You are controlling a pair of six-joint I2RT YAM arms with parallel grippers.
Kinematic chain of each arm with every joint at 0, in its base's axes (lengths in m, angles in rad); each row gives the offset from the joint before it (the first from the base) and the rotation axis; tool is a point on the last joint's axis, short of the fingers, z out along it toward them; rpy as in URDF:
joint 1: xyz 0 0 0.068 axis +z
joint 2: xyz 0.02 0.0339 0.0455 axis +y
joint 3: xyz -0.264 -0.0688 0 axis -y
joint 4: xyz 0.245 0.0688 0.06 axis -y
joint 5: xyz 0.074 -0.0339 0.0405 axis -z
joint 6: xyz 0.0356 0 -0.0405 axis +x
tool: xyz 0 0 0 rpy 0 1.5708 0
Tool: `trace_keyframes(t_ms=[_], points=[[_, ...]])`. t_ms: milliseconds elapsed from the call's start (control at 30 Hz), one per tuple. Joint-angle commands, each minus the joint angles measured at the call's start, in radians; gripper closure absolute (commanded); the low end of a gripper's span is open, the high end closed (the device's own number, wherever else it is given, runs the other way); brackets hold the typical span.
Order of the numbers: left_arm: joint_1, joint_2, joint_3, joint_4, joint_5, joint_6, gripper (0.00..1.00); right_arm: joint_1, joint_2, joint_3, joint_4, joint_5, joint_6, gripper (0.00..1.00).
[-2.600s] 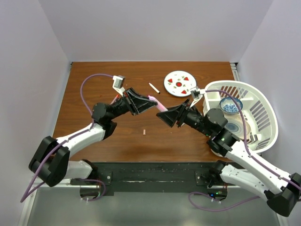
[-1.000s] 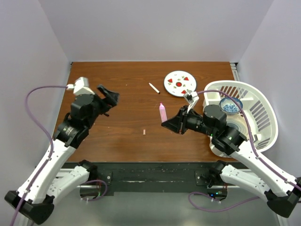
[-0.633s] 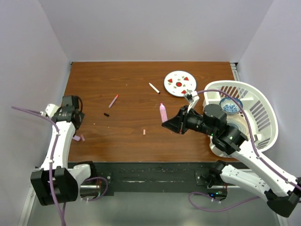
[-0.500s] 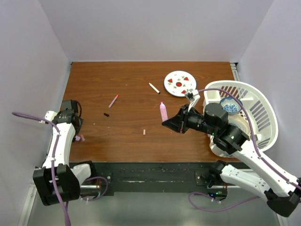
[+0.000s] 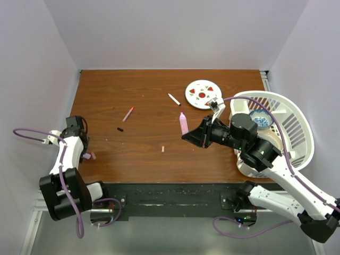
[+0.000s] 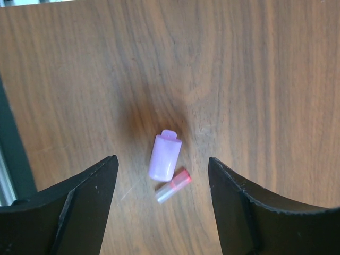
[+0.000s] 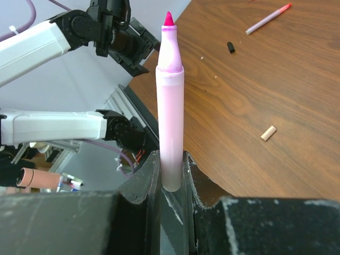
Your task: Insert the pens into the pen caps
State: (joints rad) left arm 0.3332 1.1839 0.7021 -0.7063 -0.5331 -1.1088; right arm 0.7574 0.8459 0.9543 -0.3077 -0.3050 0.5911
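My right gripper (image 5: 188, 135) (image 7: 171, 159) is shut on the base of the thick pale pink marker (image 5: 183, 123) (image 7: 170, 106), which points up with its red tip bare. My left gripper (image 5: 84, 150) (image 6: 162, 169) hangs open over a lilac cap (image 6: 164, 156) (image 5: 86, 156) and a smaller clear cap with a red end (image 6: 173, 186), both lying between its fingers (image 6: 85, 207) near the table's left front edge. A thin pen with a red end (image 5: 128, 113) (image 7: 268, 18), a white pen (image 5: 173, 99), a dark cap (image 5: 120, 129) and a small pale tube (image 5: 162, 150) (image 7: 269, 133) lie loose.
A round white plate with red marks (image 5: 203, 94) sits at the back. On the right stands a white basket (image 5: 289, 114) holding a blue bowl (image 5: 261, 118). The table's left edge (image 6: 10, 138) runs close beside my left gripper.
My left arm has swung from mid-table back to the left front edge and now hovers over the two caps. My right gripper keeps the marker and has shifted only slightly.
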Motion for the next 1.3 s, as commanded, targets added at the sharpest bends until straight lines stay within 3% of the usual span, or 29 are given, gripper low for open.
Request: trace_keyframes(t_ms=[0,433,633,667,700,733,900,967,1033,1167,1200,1267], points=[[0.035,0.063,-0.027,0.110,0.041,0.044,0.27,0.002,0.005,0.049,0.044,-0.016,0.022,1.00],[0.038,0.187,-0.049,0.133,0.091,0.035,0.40,0.002,0.004,0.046,0.044,-0.011,0.016,1.00],[0.040,0.207,-0.043,0.122,0.090,0.075,0.79,0.000,-0.021,0.052,0.028,-0.006,0.015,1.00],[0.038,0.200,-0.024,0.120,0.088,0.116,0.92,0.000,-0.025,0.057,0.024,-0.008,0.015,1.00],[0.038,0.191,-0.013,0.122,0.087,0.145,0.99,0.002,-0.034,0.058,0.021,-0.005,0.015,1.00],[0.033,0.160,-0.001,0.132,0.091,0.174,1.00,0.002,-0.041,0.060,0.019,-0.003,0.013,1.00],[-0.069,0.045,0.072,0.296,0.269,0.544,1.00,0.002,-0.094,0.040,0.021,0.018,0.029,1.00],[-0.213,-0.006,0.083,0.411,0.346,0.744,1.00,0.000,-0.125,0.023,0.021,0.030,0.032,1.00],[-0.364,-0.035,0.088,0.483,0.421,0.841,1.00,0.002,-0.142,0.018,0.004,0.046,0.029,1.00],[-0.581,-0.018,0.147,0.481,0.443,1.183,1.00,0.002,-0.188,0.026,-0.031,0.102,0.010,1.00],[-0.604,-0.009,0.160,0.455,0.552,1.264,1.00,0.000,-0.197,0.027,-0.045,0.110,0.004,1.00],[-0.670,-0.003,0.152,0.378,0.628,1.531,1.00,0.000,-0.211,0.031,-0.057,0.128,0.001,1.00]])
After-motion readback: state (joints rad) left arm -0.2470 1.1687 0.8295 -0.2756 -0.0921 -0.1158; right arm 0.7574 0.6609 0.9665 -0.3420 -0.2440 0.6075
